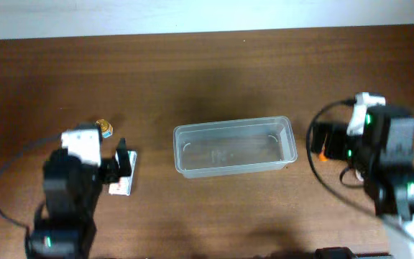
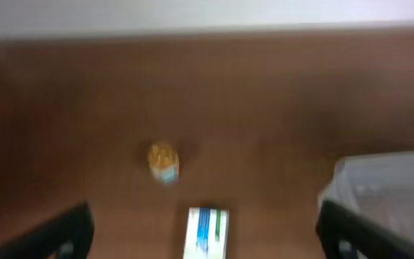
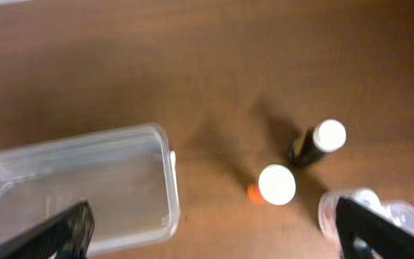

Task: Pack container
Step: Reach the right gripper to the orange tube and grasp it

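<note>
The container (image 1: 180,152) is a clear shallow tub in the middle of the table, and it looks empty. It also shows in the left wrist view (image 2: 342,177) and the right wrist view (image 3: 169,193). My left gripper (image 1: 119,160) is open above a white box with blue and green stripes (image 2: 207,229). A small yellow bottle (image 2: 163,161) stands just beyond the box. My right gripper (image 3: 218,226) is open and empty, right of the container. An orange bottle with a white cap (image 3: 275,185), a dark bottle with a white cap (image 3: 315,142) and a clear bottle (image 3: 361,205) stand near it.
The brown table's far edge (image 1: 207,32) meets a pale wall. Cables run from both arms along the front left and front right. The small yellow bottle shows in the overhead view (image 1: 106,128) beside the left arm.
</note>
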`<control>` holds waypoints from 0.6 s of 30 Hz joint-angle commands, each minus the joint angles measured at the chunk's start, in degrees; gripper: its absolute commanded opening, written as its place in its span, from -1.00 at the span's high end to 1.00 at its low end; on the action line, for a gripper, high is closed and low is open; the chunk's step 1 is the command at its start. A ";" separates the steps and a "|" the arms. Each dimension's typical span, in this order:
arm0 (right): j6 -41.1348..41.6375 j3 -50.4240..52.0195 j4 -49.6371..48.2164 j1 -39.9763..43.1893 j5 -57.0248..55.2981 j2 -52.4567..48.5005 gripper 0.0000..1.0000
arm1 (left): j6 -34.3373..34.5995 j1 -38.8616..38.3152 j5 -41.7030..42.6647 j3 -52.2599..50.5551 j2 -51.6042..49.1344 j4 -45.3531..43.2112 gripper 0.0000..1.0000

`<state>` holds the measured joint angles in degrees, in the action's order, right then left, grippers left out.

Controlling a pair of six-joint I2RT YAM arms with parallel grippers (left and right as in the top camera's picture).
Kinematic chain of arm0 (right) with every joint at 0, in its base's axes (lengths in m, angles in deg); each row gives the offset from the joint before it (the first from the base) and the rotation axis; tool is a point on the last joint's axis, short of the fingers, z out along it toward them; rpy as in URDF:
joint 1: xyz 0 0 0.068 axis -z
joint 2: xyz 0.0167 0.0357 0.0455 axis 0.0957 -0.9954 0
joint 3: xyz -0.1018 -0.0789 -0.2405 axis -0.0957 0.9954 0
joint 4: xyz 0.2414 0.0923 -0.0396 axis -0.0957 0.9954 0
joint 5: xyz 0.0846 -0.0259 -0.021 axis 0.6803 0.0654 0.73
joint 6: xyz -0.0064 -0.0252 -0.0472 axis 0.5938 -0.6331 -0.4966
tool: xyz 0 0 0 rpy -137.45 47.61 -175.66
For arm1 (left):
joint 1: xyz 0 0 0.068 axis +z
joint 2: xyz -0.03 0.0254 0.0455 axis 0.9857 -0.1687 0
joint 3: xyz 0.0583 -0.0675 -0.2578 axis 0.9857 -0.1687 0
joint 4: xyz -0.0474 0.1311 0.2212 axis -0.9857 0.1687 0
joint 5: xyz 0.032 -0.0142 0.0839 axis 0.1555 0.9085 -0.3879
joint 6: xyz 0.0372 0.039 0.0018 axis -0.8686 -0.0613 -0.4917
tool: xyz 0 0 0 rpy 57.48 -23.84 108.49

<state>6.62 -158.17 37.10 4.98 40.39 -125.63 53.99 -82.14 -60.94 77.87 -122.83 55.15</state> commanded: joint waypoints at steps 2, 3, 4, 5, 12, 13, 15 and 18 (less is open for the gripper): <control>-0.02 -8.52 6.95 1.46 -0.90 -10.91 -0.97 | 0.35 0.15 0.26 9.62 -14.03 10.86 -0.99; 0.46 -8.50 7.23 2.03 -0.90 -11.76 -0.97 | 0.37 0.15 0.42 9.86 -15.78 11.72 -0.99; 2.29 -8.50 8.20 4.35 -0.04 -14.23 -0.96 | 0.44 0.15 0.50 9.86 -18.08 12.44 -0.99; 2.25 -8.50 8.39 5.88 1.27 -15.52 -0.97 | 0.61 0.15 0.63 9.86 -19.67 13.14 -0.99; 0.24 -8.37 10.95 14.14 7.48 -25.57 -0.97 | 0.59 0.15 0.87 9.86 -22.95 14.08 -0.99; 0.24 -8.31 11.02 14.14 7.45 -26.56 -0.97 | 0.59 0.15 0.87 9.86 -22.95 14.08 -0.99; 0.28 -8.15 10.97 14.14 7.48 -29.79 -0.98 | 0.59 0.15 0.87 9.86 -22.95 14.12 -0.99; 0.26 -8.15 10.64 14.14 7.50 -34.27 -0.98 | 0.61 0.15 0.87 9.86 -22.95 14.14 -0.99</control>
<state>7.49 -165.71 47.99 18.96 46.77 -155.92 53.99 -82.14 -60.90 86.57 -145.76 69.22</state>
